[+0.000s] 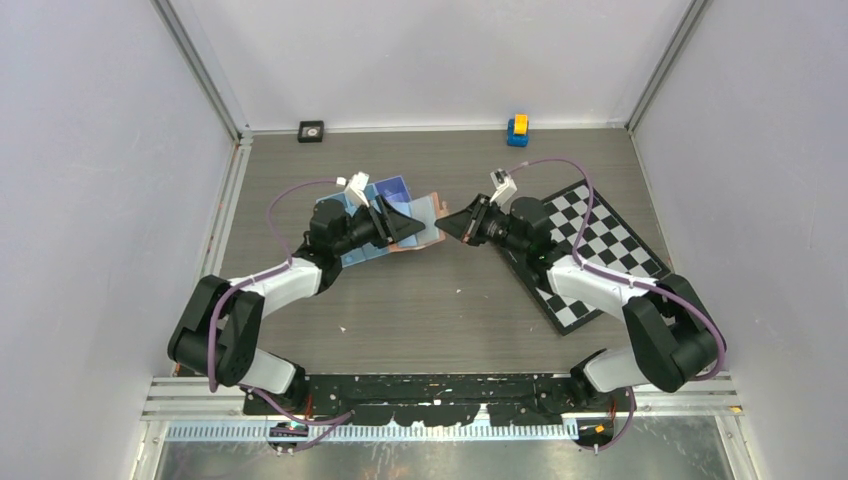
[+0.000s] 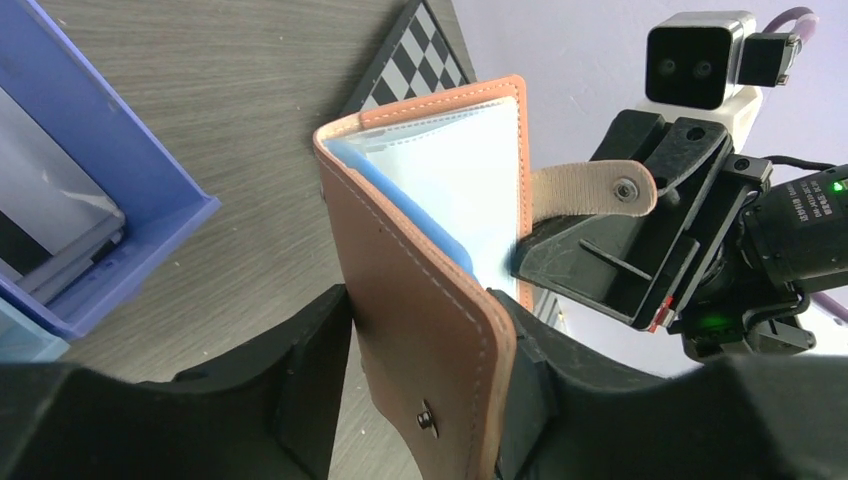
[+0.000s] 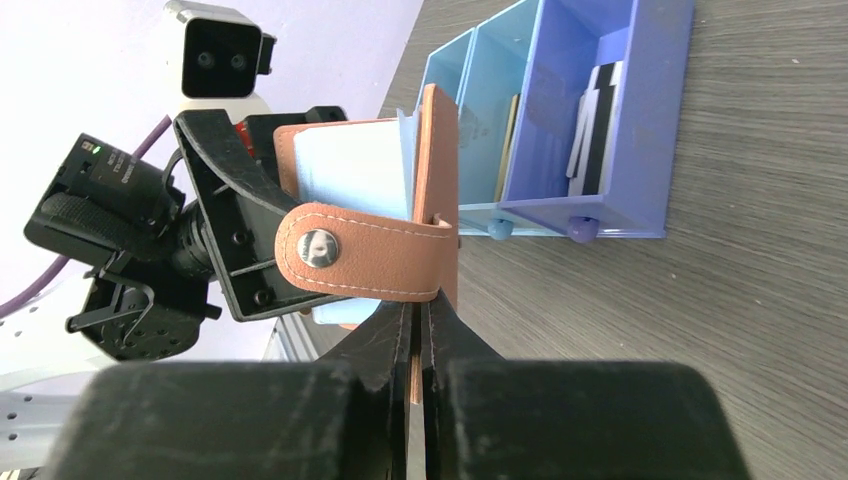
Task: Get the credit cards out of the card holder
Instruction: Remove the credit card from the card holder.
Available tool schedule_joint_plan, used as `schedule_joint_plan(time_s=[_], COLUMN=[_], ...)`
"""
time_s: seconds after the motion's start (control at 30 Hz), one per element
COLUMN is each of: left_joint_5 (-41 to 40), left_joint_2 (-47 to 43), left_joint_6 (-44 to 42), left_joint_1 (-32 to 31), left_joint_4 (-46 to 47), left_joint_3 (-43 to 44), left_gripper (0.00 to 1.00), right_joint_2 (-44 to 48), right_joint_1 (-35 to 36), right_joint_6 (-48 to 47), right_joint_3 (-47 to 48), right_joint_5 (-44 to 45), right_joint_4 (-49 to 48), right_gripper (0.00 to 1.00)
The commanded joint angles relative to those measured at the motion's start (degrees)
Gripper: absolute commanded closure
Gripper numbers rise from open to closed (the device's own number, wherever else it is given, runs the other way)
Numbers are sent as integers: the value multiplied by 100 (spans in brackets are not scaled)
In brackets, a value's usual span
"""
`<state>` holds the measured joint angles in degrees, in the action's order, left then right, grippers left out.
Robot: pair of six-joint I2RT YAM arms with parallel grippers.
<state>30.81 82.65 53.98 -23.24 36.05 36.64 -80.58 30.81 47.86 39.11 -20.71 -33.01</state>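
Seen from above, the card holder [image 1: 428, 212] is held aloft just right of the blue tray [image 1: 392, 187], between my left gripper [image 1: 400, 226] and right gripper [image 1: 458, 224]. From the left wrist, its studded cover stands between the left jaws, which are spread; I cannot tell whether they press it. The pale credit cards [image 2: 455, 170] sit in the fold straight ahead of that claw, their long axis running away from it, with the tray off to their left. From the right wrist, the right claw is clenched on the thin edge of the far cover, below the snap strap [image 3: 360, 255], the tray beyond. I judge the left arm nearer the cards, so the pull looks like its job.
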Motion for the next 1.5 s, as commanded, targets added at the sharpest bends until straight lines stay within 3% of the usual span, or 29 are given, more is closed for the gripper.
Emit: schedule_joint_plan(time_s=[0.0,0.27,0.53,0.9,1.3,1.47], left_joint_5=[256,274,259,363,295,325], left_joint_2=[2,9,7,141,-42,-38], left_joint_6=[99,183,301,944,809,817], left_joint_1=[-70,-66,-54,230,250,276], left_joint_4=[506,655,843,1782,1598,1615], left_joint_3=[110,53,-27,-329,-343,-341], left_gripper=[43,28,22,16,22,39], right_joint_2=[-62,-116,-147,-156,-134,-9], right_joint_1=[189,394,404,400,354,248], right_joint_6=[-47,-239,-85,-70,-48,-111], right_joint_3=[162,293,199,183,147,135], right_joint_5=[-513,-567,-797,-812,-526,-10], right_joint_4=[-405,-256,-697,-717,-528,-52], right_gripper=[100,100,100,99,99,100])
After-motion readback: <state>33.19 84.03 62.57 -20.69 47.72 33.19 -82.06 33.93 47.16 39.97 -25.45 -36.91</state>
